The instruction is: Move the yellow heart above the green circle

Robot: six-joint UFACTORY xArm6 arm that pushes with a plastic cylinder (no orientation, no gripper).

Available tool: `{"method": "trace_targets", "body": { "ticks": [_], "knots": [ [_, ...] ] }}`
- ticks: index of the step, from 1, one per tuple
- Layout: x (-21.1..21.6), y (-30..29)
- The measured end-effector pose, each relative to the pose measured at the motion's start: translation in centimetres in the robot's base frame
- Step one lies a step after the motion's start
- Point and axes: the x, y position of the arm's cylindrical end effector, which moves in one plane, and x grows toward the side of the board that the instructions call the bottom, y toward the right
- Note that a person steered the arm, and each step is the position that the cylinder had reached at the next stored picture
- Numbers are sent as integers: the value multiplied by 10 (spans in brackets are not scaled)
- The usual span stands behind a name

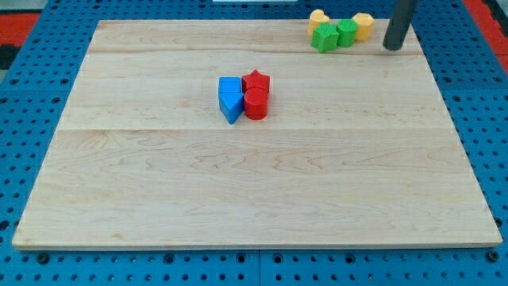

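A cluster of blocks sits at the view's top right. A yellow block point(319, 17), possibly the heart, is at its left end, touching a green star-like block point(324, 38) just below it. A rounder green block point(346, 32) is to the right of the star. Another yellow block point(363, 25) touches that green block's right side. My tip point(392, 48) stands on the board just right of this second yellow block, a small gap apart, touching no block.
Near the board's middle is a tight group: a blue square block point(229, 85), a blue wedge-shaped block point(231, 106), a red star point(256, 80) and a red cylinder point(255, 104). The wooden board point(254, 183) lies on a blue pegboard surface.
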Motion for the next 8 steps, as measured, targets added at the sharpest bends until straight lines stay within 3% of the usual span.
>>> {"method": "trace_targets", "body": {
  "ticks": [3, 5, 8],
  "knots": [
    [-3, -196],
    [-90, -208],
    [-92, -165]
  ]
}}
